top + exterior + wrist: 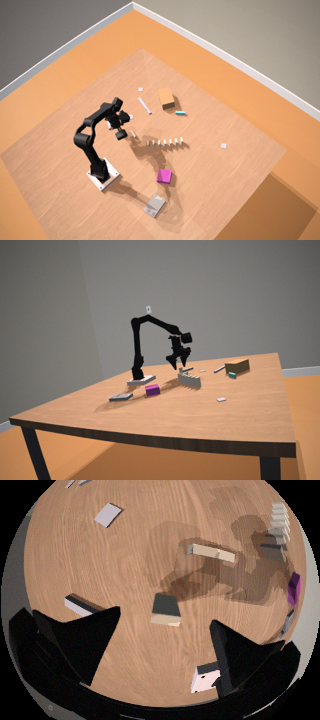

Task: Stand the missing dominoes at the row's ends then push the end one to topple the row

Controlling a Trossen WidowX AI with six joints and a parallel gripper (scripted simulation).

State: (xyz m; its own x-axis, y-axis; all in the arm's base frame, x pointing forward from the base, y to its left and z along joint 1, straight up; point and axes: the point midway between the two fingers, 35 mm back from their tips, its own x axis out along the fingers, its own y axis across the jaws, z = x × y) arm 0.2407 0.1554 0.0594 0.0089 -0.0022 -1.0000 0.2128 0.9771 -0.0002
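Observation:
A row of several cream dominoes (164,143) (189,380) (279,521) stands upright and evenly spaced. One loose domino (133,134) (212,553) lies flat off the row's end nearer the arm. A second loose domino (180,370) (166,611) stands upright, apart from the row; it is hidden by the gripper in the top view. My gripper (123,126) (180,367) (167,618) is open and empty, pointing down above this standing domino, which shows between the fingertips in the wrist view. The fingers are clear of the row.
A magenta box (164,176) (152,390) and a grey slab (154,205) (120,397) lie on the row's near side. An orange box (166,97), a turquoise block (180,112) and a white strip (144,105) are on the far side. Flat white tiles (223,145) (108,515) lie around.

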